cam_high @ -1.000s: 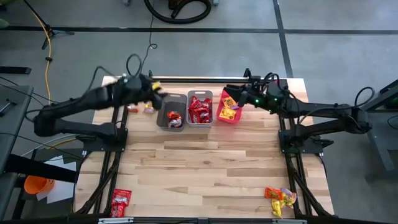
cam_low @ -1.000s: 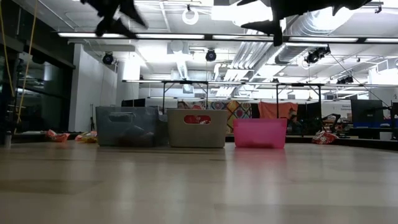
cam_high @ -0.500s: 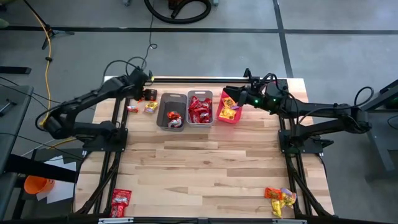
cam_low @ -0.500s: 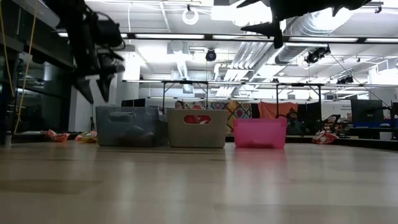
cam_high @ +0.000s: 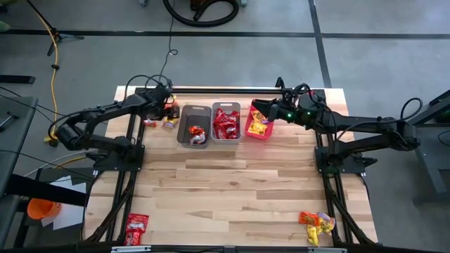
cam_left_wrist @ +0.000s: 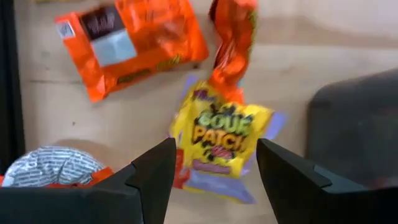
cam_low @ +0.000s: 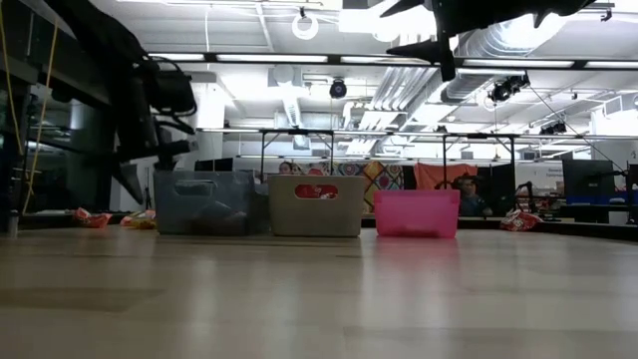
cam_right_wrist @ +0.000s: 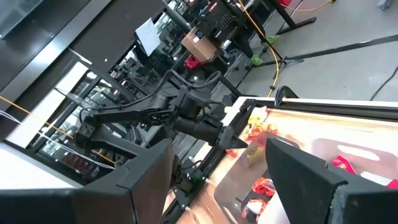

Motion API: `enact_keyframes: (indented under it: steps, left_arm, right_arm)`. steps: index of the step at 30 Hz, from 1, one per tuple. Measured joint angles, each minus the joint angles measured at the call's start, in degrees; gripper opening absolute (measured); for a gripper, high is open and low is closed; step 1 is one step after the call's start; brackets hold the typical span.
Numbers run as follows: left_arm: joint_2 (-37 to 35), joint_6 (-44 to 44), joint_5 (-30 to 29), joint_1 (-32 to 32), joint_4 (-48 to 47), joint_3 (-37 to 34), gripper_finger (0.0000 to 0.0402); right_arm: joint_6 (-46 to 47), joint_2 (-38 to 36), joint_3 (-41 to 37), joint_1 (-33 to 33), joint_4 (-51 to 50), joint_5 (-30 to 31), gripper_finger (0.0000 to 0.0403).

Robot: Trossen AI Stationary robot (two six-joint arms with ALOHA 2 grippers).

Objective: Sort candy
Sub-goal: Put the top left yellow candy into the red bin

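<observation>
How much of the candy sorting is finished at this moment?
Done: all three bins hold candy. In hand: nothing; the open left tool hovers over a yellow candy beside the bins, and the open right tool waits above the pink bin. Left: loose sweets there and at both near corners.

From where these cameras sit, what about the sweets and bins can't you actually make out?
- Low view: the bins' walls hide their contents; only red shows through the middle bin's handle slot.
- Left wrist view: a silver-wrapped sweet is partly hidden behind the left gripper's open fingers.
- High view: candy piles at the table's near corners are too small to tell apart.
</observation>
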Motion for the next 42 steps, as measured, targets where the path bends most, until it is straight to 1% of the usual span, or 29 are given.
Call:
enact_keyframes:
  steps: [6, 12, 16, 19, 22, 26, 27, 31, 34, 36, 39, 42]
  left_arm:
    - [3.3, -0.2, 1.2, 0.0, 1.6, -1.5, 0.0211]
    - [5.8, 1.4, 2.6, 0.0, 4.9, -1.4, 0.0211]
    - [7.8, 4.0, 2.7, 0.0, 4.2, -1.4, 0.0208]
    - [8.5, 5.3, 2.7, 0.0, 3.1, -1.3, 0.0184]
    - [8.0, 5.9, 2.7, 0.0, 2.6, -1.3, 0.013]
    - [4.8, 7.6, 3.7, 0.8, 2.0, -1.4, 0.0027]
    - [3.7, 7.8, 4.2, 1.2, 2.0, -1.4, 0.0014]
    - [-2.6, 7.8, 6.3, 3.2, -0.3, -0.4, 0.0012]
    - [-8.1, 7.9, 6.6, 3.7, -2.0, 2.0, 0.0003]
    - [-12.0, 8.1, 8.3, 3.6, -2.4, 3.9, 0.0003]
    - [-16.8, 8.2, 12.3, 2.4, -1.0, 7.1, 0.0001]
    - [-21.0, 6.5, 15.1, -1.2, 3.1, 9.4, 0.0001]
  right_arm:
    - [0.0, 0.0, 0.0, 0.0, -0.4, -0.3, 0.0252]
    - [0.0, 0.0, 0.0, 0.0, -0.5, -0.5, 0.0252]
    - [0.0, 0.0, 0.0, 0.0, -0.5, -0.5, 0.0252]
    - [0.0, 0.0, 0.0, 0.0, -0.5, -0.5, 0.0252]
    - [0.0, 0.0, 0.0, 0.0, -0.5, -0.5, 0.0252]
    - [0.0, 0.0, 0.0, 0.0, -0.5, -0.5, 0.0252]
    - [0.0, 0.0, 0.0, 0.0, -0.5, -0.6, 0.0252]
    - [-0.4, 0.0, 0.0, 0.0, -0.5, -1.0, 0.0252]
    - [-0.5, 0.0, 0.0, 0.0, -0.5, -1.4, 0.0252]
    - [-0.5, 0.0, 0.0, 0.0, -0.5, -1.4, 0.0252]
    - [-0.5, 0.0, 0.0, 0.0, -0.5, -1.4, 0.0252]
    - [-0.5, 0.0, 0.0, 0.0, 0.0, -1.4, 0.0252]
